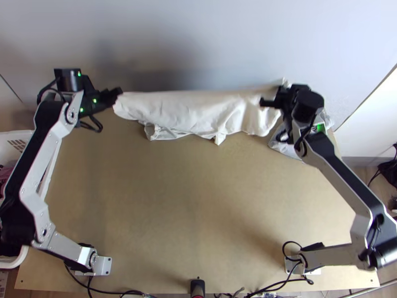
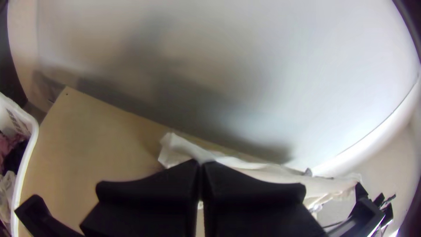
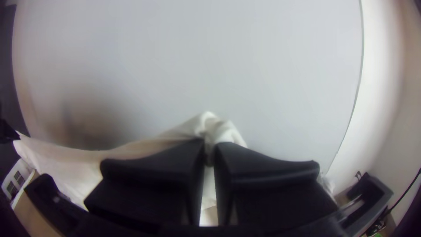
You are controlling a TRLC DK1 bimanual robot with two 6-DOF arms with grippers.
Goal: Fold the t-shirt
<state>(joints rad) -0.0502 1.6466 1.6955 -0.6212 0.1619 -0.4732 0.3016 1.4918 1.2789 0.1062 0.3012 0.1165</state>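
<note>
Left pincer [image 2: 201, 164]: clenched on t-shirt [image 1: 191, 111], left corner
Right pincer [image 3: 210, 153]: clenched on its right end
Best handling: top edge taut, both ends lowered evenly

Site: a robotics work area, lab-like, in an ordinary indoor room. Whether the room belongs to a lab or a home cannot be told. Basis: a left arm [image 1: 39, 159] and a right arm [image 1: 342, 184] stand on metal brackets [image 1: 103, 266] at the near edge of a light wooden table [image 1: 188, 213]; black cables [image 1: 283, 284] run along that edge. A plain pale wall [image 1: 208, 35] rises behind. Domestic note: a white plastic basket [image 2: 31, 131] of mixed cloth items [image 2: 5, 147] beside the table; wood-look floor [image 1: 366, 173] at right.
</note>
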